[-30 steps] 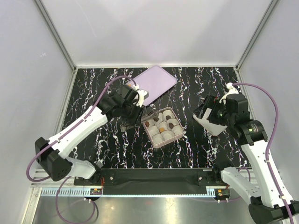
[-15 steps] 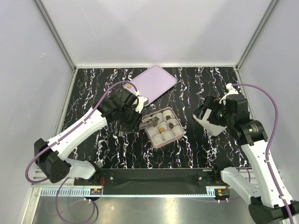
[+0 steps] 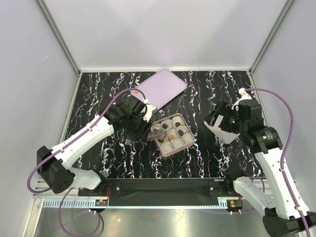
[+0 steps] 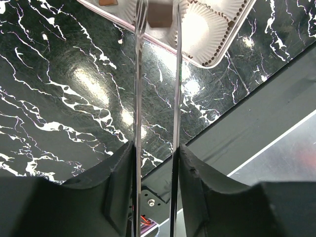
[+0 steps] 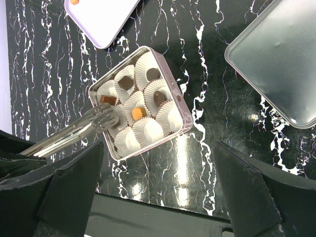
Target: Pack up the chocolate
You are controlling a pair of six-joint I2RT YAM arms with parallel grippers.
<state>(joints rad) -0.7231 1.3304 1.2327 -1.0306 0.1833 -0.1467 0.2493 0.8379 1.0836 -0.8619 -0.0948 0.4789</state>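
A square tin [image 3: 189, 143] holds white paper cups, and several carry chocolate [image 5: 138, 113] pieces, dark brown [image 5: 158, 98] and orange. My left gripper [image 3: 138, 129] is shut on metal tongs [image 5: 74, 133], whose tips reach over the tin's left cups. In the left wrist view a brown chocolate [image 4: 159, 14] sits between the tong tips above a white cup, with my left gripper [image 4: 155, 148] clamped on the two blades. My right gripper [image 5: 158, 148] hangs open and empty to the right of the tin [image 5: 183, 106], well above the table.
The pink lid [image 3: 160, 89] lies behind the tin, with a small orange piece [image 3: 134, 91] at its left corner. A grey metal lid [image 5: 276, 59] lies to the right of the tin. The black marbled table ends at a dark rail in front.
My left gripper carried the tongs slightly toward the front, with their tips over the tin's left cups. The tong blades have spread slightly. The right arm stayed still.
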